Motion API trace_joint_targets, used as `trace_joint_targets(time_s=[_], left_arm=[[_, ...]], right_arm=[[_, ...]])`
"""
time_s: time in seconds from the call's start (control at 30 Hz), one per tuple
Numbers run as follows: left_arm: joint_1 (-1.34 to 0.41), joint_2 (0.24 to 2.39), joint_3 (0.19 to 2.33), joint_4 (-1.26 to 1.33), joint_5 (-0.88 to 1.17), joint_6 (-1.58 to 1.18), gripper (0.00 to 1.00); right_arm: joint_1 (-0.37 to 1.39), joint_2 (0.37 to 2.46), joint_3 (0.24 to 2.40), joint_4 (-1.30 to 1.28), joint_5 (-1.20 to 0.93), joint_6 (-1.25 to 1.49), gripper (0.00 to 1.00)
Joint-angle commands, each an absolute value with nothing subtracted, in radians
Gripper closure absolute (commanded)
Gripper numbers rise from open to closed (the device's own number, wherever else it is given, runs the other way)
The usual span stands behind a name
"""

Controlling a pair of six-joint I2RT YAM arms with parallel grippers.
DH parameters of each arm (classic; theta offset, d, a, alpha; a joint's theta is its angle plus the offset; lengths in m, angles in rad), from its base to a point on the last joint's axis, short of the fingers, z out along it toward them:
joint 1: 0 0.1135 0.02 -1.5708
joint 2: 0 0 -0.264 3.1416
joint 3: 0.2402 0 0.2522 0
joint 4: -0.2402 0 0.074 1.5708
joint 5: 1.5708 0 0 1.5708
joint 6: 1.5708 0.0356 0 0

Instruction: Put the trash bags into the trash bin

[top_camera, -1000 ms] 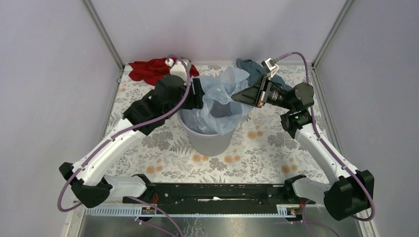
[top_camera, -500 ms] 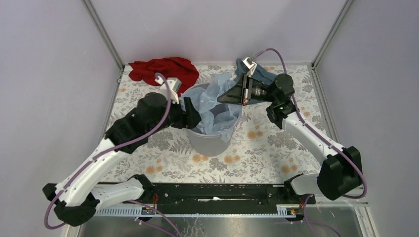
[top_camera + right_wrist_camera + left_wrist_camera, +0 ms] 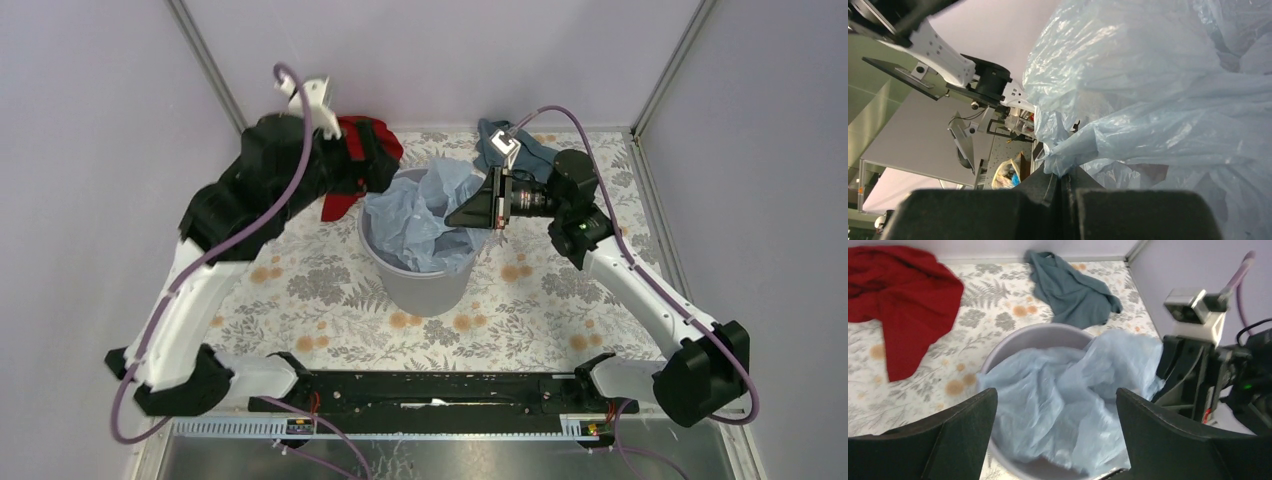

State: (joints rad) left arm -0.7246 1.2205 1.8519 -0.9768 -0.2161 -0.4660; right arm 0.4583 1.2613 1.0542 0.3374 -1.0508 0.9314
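Note:
The pale blue trash bag (image 3: 420, 215) lies crumpled in the mouth of the light grey trash bin (image 3: 420, 285), bulging above its rim. My right gripper (image 3: 455, 215) is at the bin's right rim, shut on a fold of the bag (image 3: 1158, 100); in the right wrist view the gripper (image 3: 1064, 176) pinches the film. My left gripper (image 3: 378, 170) is raised above the bin's back left. In the left wrist view it (image 3: 1055, 392) is wide open and empty above the bag (image 3: 1063, 390) and the bin rim (image 3: 1033, 332).
A red cloth (image 3: 345, 150) lies on the floral table at the back left, partly hidden by my left arm. A teal cloth (image 3: 500, 140) lies at the back right, behind my right wrist. Both show in the left wrist view: red (image 3: 903, 295), teal (image 3: 1073, 292).
My left gripper has risen from the bin's left rim up and back to the left, empty. The bag has sunk lower into the bin. My right gripper has dropped slightly, still holding the bag.

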Motion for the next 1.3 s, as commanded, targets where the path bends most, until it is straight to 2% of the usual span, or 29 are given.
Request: trace_joint_targets(time_s=[0.0, 0.13, 0.17, 0.27, 0.37, 0.5, 0.7, 0.87, 1.03, 1.13, 1.27], left_arm=[[-0.660, 1.401, 2.050, -0.914, -0.021, -0.416, 0.08], [-0.619, 1.542, 2.119, -0.794, 0.235, -0.456, 0.09], [-0.610, 1.573, 2.119, -0.766, 0.306, -0.475, 0.12], [-0.612, 1.666, 2.131, -0.748, 0.413, -0.504, 0.29], [-0.641, 1.669, 2.040, -0.725, 0.376, -0.497, 0.40], [-0.656, 1.597, 1.830, -0.651, 0.356, -0.492, 0.44], [-0.655, 1.490, 1.610, -0.680, 0.207, -0.467, 0.49], [-0.638, 1.383, 1.507, -0.679, 0.120, -0.467, 0.46], [-0.627, 1.365, 1.567, -0.750, 0.070, -0.446, 0.38], [-0.624, 1.306, 1.604, -0.765, 0.018, -0.430, 0.27], [-0.623, 1.152, 1.569, -0.713, 0.012, -0.403, 0.07]], right_arm=[[0.463, 1.217, 1.042, 0.296, -1.061, 0.877, 1.00], [0.463, 1.197, 1.053, 0.282, -1.059, 0.866, 1.00], [0.463, 1.195, 1.056, 0.282, -1.061, 0.862, 1.00], [0.464, 1.195, 1.059, 0.294, -1.062, 0.861, 1.00], [0.465, 1.199, 1.055, 0.318, -1.065, 0.872, 1.00], [0.466, 1.200, 1.044, 0.363, -1.063, 0.894, 1.00], [0.482, 1.213, 1.043, 0.404, -1.054, 0.918, 1.00], [0.483, 1.242, 1.043, 0.406, -1.019, 0.907, 1.00], [0.483, 1.255, 1.032, 0.384, -0.932, 0.879, 1.00], [0.483, 1.263, 1.035, 0.353, -0.894, 0.862, 1.00], [0.483, 1.275, 1.047, 0.362, -0.888, 0.868, 1.00]])
